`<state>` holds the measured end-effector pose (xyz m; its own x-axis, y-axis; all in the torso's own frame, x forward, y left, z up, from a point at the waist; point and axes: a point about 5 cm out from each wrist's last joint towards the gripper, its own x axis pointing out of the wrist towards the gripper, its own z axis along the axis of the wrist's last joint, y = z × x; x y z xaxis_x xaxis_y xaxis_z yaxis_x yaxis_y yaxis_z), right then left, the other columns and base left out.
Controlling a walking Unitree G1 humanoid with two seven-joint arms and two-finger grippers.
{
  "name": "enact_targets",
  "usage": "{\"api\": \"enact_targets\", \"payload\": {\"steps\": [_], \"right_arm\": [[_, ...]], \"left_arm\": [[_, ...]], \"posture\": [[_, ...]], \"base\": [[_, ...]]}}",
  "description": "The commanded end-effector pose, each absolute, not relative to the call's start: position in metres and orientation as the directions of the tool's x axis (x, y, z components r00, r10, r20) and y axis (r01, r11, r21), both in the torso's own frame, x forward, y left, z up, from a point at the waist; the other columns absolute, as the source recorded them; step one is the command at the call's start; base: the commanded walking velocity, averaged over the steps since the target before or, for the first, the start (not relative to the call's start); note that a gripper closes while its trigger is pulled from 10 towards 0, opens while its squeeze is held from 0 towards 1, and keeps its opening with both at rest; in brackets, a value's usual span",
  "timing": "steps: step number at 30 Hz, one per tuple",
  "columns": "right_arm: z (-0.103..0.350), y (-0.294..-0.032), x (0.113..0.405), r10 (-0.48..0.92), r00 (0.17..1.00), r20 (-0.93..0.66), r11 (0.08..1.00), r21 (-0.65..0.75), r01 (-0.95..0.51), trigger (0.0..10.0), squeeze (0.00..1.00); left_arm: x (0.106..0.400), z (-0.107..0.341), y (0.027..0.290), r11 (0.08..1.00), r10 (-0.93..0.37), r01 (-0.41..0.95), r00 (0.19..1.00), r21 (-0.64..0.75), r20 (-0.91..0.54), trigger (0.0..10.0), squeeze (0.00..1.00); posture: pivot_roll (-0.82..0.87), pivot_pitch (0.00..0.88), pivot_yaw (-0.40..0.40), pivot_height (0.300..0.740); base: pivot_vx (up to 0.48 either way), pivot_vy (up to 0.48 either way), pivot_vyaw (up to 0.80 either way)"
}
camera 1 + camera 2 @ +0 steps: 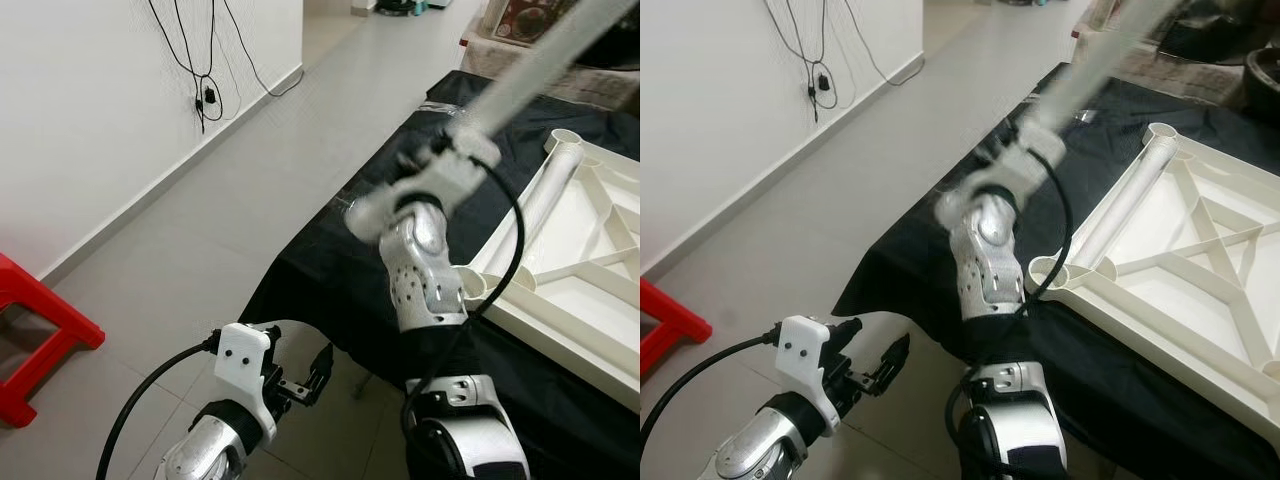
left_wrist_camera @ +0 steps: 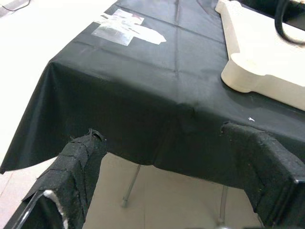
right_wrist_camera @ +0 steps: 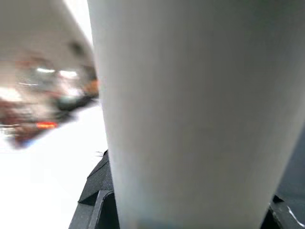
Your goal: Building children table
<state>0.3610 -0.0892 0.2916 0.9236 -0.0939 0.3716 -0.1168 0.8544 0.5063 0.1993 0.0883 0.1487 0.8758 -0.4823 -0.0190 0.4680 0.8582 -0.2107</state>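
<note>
**Table leg raised in the right tool, tabletop lying upturned on the surface**

Left eye view: we see the white table leg (image 1: 545,65) held up at a slant by the right tool (image 1: 468,143), which sits at the leg's lower end above the black-draped surface (image 1: 330,270). The leg and tool are blurred. To the right the white tabletop (image 1: 590,290) lies underside up on the surface, its ribs showing, with a second leg (image 1: 548,195) lying in it along the left edge. The left tool (image 1: 312,375) hangs low over the grey floor (image 1: 250,180), just off the surface's corner. A red stool (image 1: 40,330) stands by the white wall (image 1: 90,110), where black cables (image 1: 205,70) hang.

Right eye view: we see the same scene; the tabletop's (image 1: 1180,270) cross-shaped ribs and round corner sockets are plainer here, and the left tool's (image 1: 885,370) fingers point toward the surface's cloth.

Left wrist view: we look between two black fingers (image 2: 78,167) standing well apart with nothing between them. Beyond them lie the cloth's corner and a rounded corner of the tabletop (image 2: 252,57). Clear tape is stuck farther back on the cloth.

Right wrist view: we see the pale leg (image 3: 190,109) pressed close between the tool's black fingers (image 3: 97,191), clamped on it.
</note>
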Motion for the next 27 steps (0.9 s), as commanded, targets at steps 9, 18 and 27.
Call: {"api": "enact_targets", "payload": {"steps": [9,18,27], "right_arm": [[0.251,-0.048,0.332,0.509,0.776,0.373,0.679,0.38,-0.628,10.0,0.0],[0.235,-0.047,0.314,0.675,0.643,0.361,0.578,0.284,-0.765,10.0,0.0],[0.227,-0.042,0.301,0.769,0.547,0.329,0.495,0.235,-0.837,10.0,0.0]], "left_arm": [[0.233,0.16,0.106,0.91,-0.412,0.409,0.91,-0.066,-0.047,10.0,0.0],[0.242,0.158,0.104,0.873,-0.481,0.487,0.868,0.03,-0.122,10.0,0.0],[0.238,0.145,0.106,0.851,-0.5,0.522,0.841,0.064,-0.205,10.0,0.0]], "posture": [[0.12,0.089,-0.066,0.74],[0.11,0.074,-0.057,0.74],[0.12,0.066,-0.063,0.74]], "base": [[0.0,0.0,0.0],[0.0,0.0,0.0],[0.0,0.0,0.0]]}}
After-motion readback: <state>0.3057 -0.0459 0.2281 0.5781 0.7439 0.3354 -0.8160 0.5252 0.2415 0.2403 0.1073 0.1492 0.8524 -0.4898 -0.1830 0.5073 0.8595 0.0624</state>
